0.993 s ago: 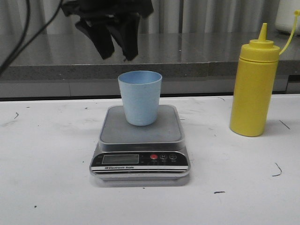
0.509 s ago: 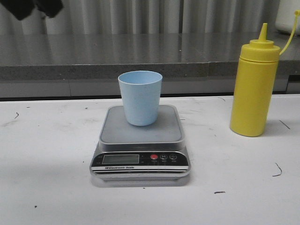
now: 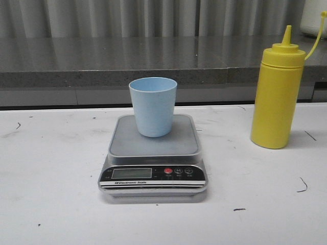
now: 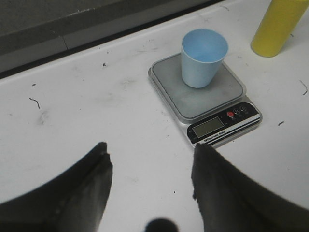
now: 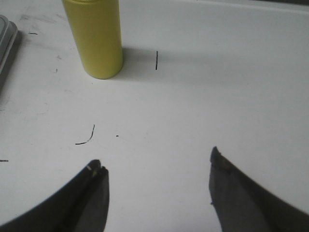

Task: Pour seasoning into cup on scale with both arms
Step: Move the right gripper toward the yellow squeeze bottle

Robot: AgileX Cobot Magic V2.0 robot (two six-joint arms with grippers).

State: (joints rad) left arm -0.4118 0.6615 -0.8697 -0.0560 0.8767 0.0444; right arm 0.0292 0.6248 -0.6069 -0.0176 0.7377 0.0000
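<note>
While upright on the scale (image 3: 153, 148), the cup (image 3: 153, 106) looks empty.

Both grippers have smooth, curved, matte black jaws.

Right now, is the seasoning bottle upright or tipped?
Upright. The seasoning bottle stands on its base on the table, nozzle pointing up, apart from the scale; no gripper holds it.

You see a cup (image 3: 153, 106) of smooth, dull pale blue plastic. The scale (image 3: 153, 155) has a flat, dull grey top and a shiny silver edge. The seasoning (image 3: 276, 97) bottle is smooth yellow plastic with a soft shine. The table (image 3: 51, 168) looks white, dull and scuffed with little dark marks.
</note>
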